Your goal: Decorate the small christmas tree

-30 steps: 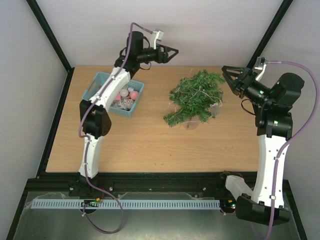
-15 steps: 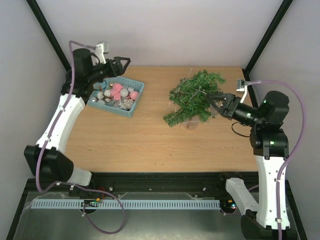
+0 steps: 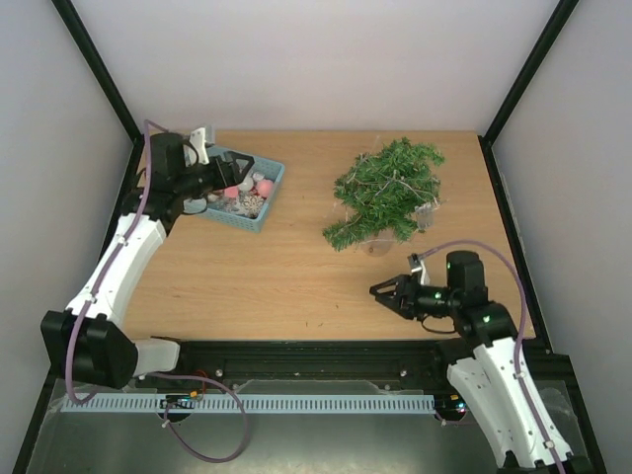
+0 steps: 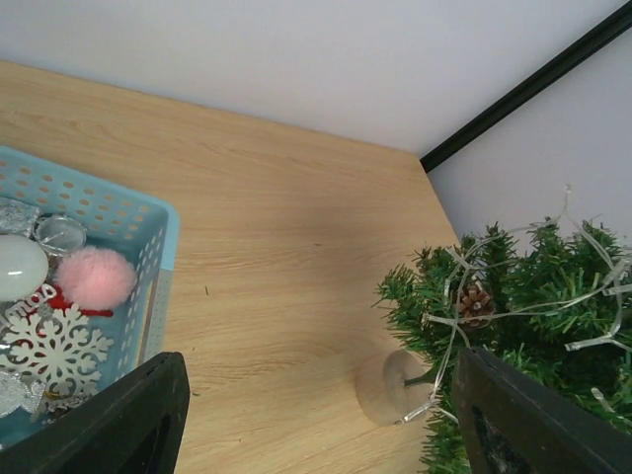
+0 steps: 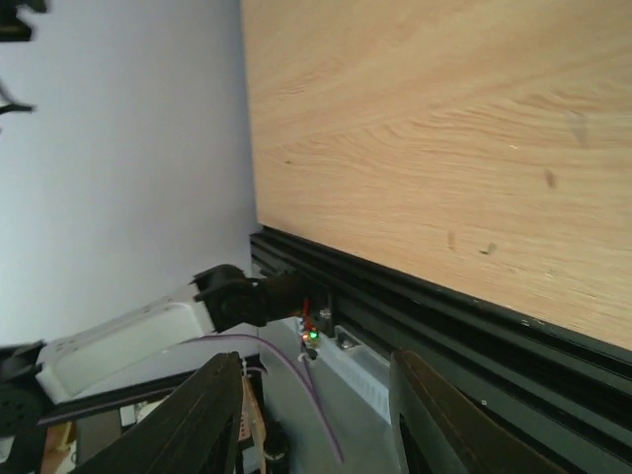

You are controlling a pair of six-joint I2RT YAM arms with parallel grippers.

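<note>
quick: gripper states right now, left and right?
Left gripper: open, jaws wide, holding nothing.
Right gripper: open, jaws apart, holding nothing.

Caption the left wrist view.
Beyond open jaws: teal ornament basket at left, light-strung small christmas tree at right, on a wooden table.

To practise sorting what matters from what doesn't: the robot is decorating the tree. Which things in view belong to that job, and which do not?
Job: tree, basket, pom-pom, snowflake, bauble.
Not the job: table, black rail.
</note>
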